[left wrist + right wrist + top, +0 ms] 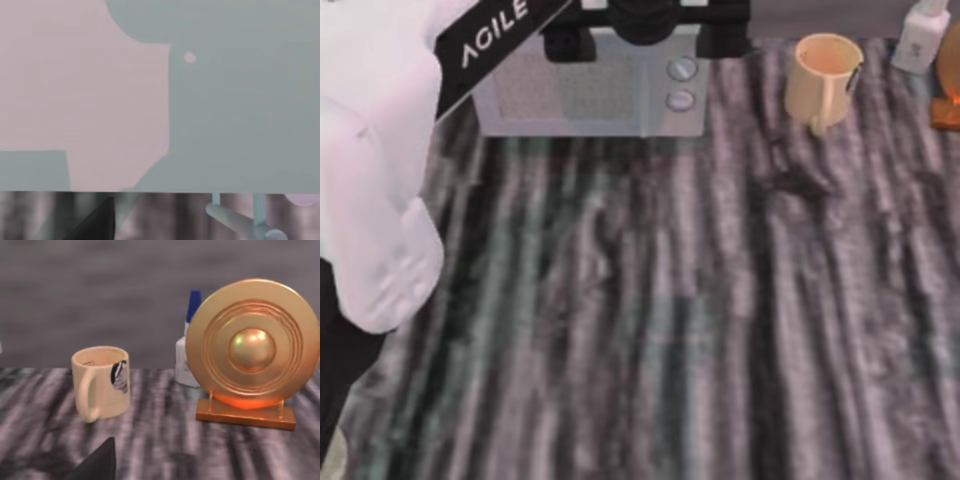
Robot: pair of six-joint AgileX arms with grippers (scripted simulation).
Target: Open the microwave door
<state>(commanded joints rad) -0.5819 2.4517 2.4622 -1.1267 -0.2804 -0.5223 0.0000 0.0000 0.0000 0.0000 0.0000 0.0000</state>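
The light-grey microwave [592, 124] stands at the table's far edge, left of centre. Its door [565, 92], with the speckled mesh window, lies flat against the front, and two round knobs [681, 84] sit to its right. My left arm [380, 170] reaches in from the left, and its black gripper [645, 35] hangs over the microwave's top. The left wrist view is filled by flat pink and grey-green surfaces close up, with a grey bar on two posts [240, 220] below them. Only a dark tip of my right gripper [100, 462] shows, above the tablecloth near the mug.
A cream mug [823, 75] [102, 385] stands right of the microwave. Further right are a white bottle with a blue cap [920, 40] [186, 355] and a copper gong on a stand [948, 105] [252, 352]. A striped grey cloth [670, 320] covers the table.
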